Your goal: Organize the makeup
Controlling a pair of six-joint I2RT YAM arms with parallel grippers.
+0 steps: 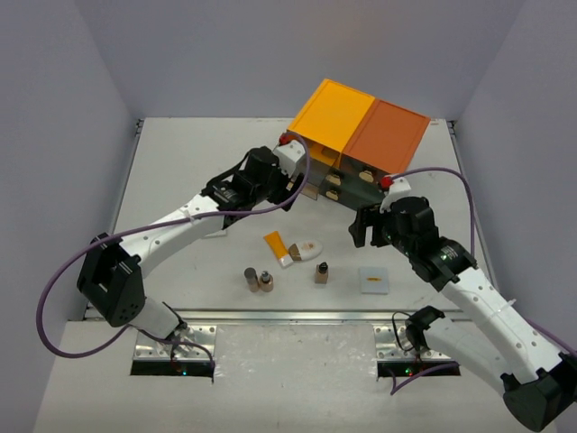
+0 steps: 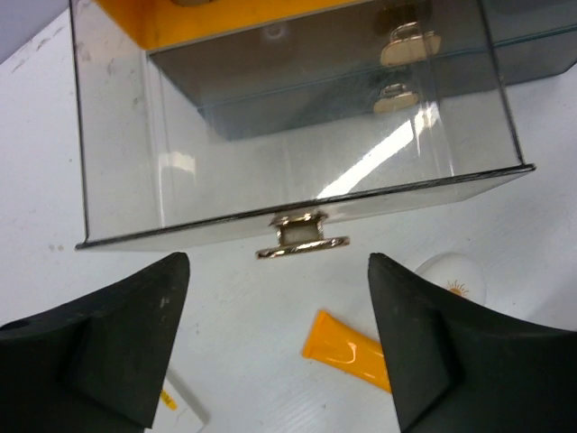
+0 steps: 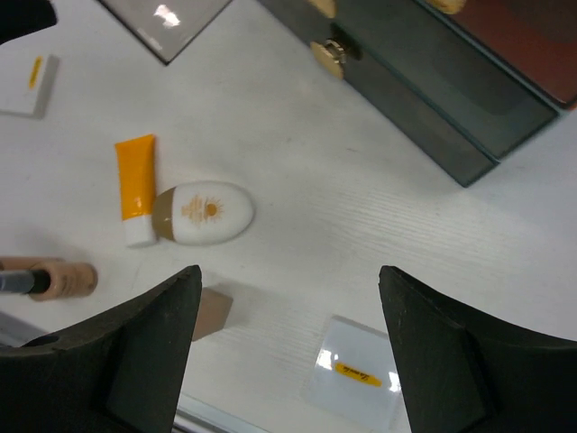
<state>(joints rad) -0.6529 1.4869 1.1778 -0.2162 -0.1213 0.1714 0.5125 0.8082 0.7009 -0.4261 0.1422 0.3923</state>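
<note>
Pale grey walls close in a white desk (image 1: 180,162) on three sides, as I see it from above. Nearest my arm bases stand three tiny brown bottles (image 1: 266,281), two close together and one a little apart to the right. Further right lies a flat white square (image 1: 374,280) with a small yellow mark. Just beyond the bottles, an orange tube (image 1: 277,247) and a white oval piece (image 1: 308,248) lie touching at their capped ends. A second flat white piece (image 3: 22,86) lies near my left arm (image 1: 180,225).

My right arm (image 1: 469,280) hangs above the desk, its jaws spread wide and gripping nothing; its wrist view looks down on the oval piece and the square.

My left arm's jaws are also spread and empty, hovering just in front of the gold handle (image 2: 300,244) of a clear drawer (image 2: 270,135). That drawer stands open from the orange-topped drawer chest (image 1: 356,126) at the far side of the desk.
</note>
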